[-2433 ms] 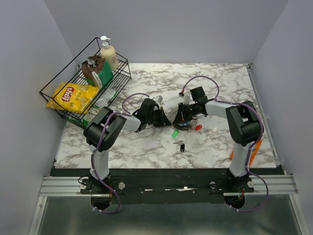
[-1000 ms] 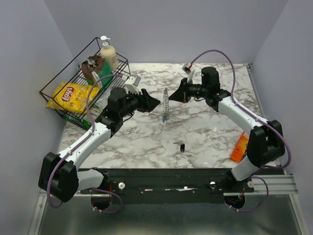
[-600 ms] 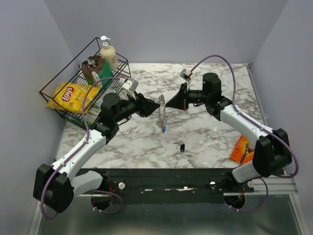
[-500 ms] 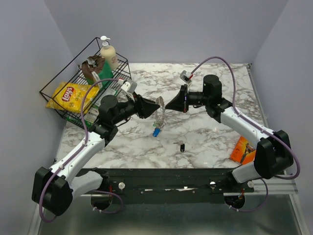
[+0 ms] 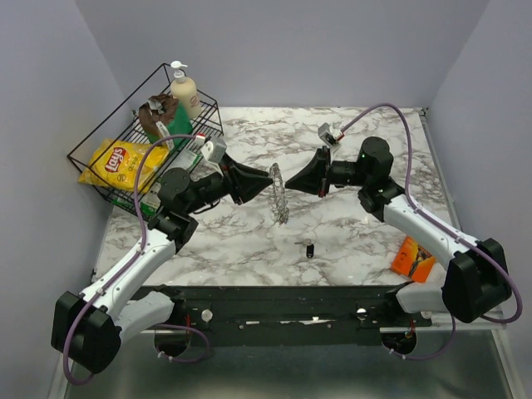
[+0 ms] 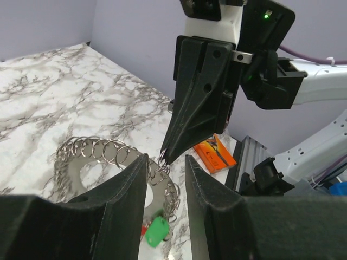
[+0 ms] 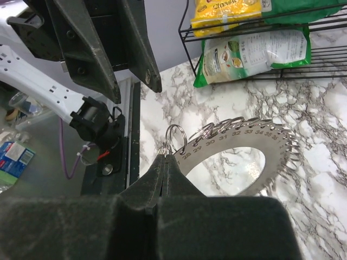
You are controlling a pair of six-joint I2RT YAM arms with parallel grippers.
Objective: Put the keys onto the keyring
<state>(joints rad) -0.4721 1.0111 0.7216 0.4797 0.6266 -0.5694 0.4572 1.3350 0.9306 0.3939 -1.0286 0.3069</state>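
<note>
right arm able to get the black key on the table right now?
Probably not as is: the right pincer is shut on a loop of the keyring, held above the table. The black key lies unobstructed below; it would need to let go first.

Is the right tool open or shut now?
Shut: in its wrist view the right tool has its fingers meeting, pinching a loop of the keyring.
</note>
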